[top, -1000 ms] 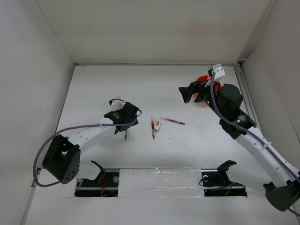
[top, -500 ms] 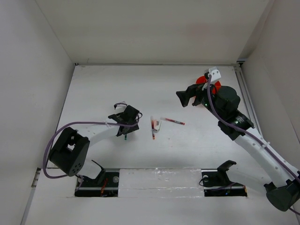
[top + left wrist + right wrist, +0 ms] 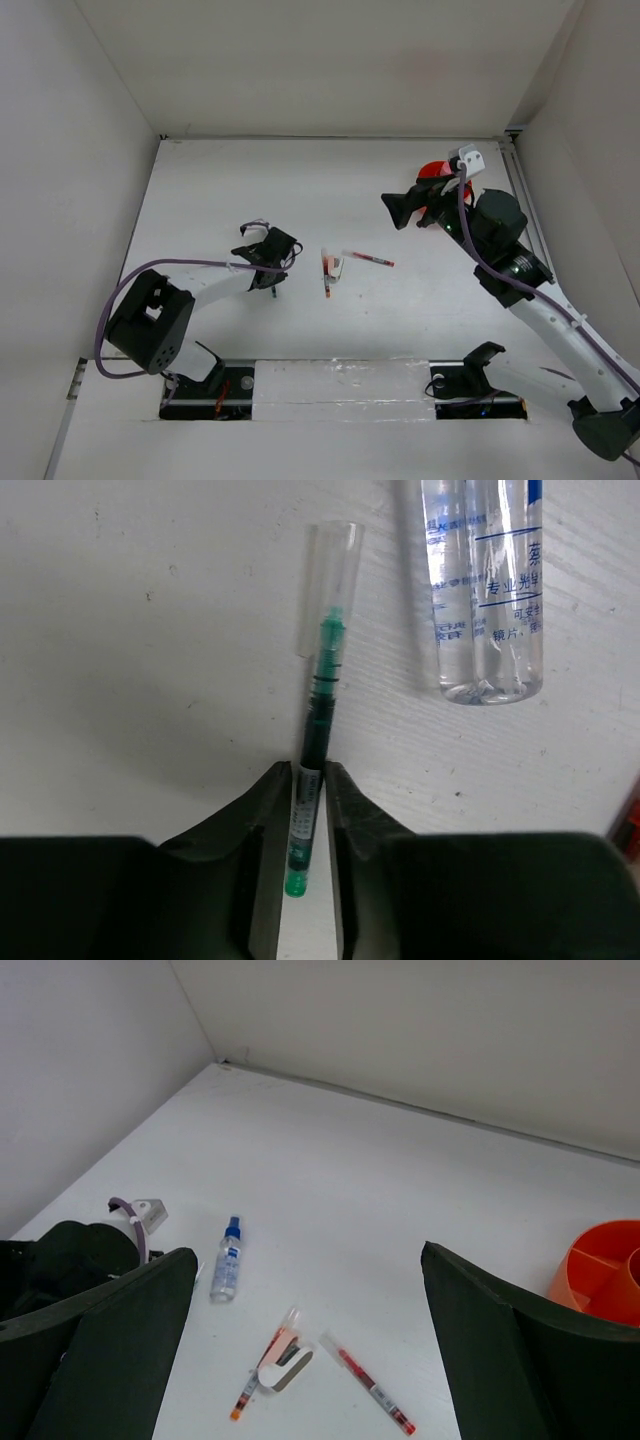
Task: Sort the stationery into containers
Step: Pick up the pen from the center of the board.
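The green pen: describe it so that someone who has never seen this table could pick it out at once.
On the white table, find the left tool. The green pen lies flat between its fingers, beside a clear tube. Its green barrel and clear cap set it apart from the red pens.

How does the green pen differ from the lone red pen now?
The green pen is gripped between the fingers of the left hand; the red pen lies free, no hand at it. The green pen's ink is green, the red pen's red. Both are thin, flat on the table.
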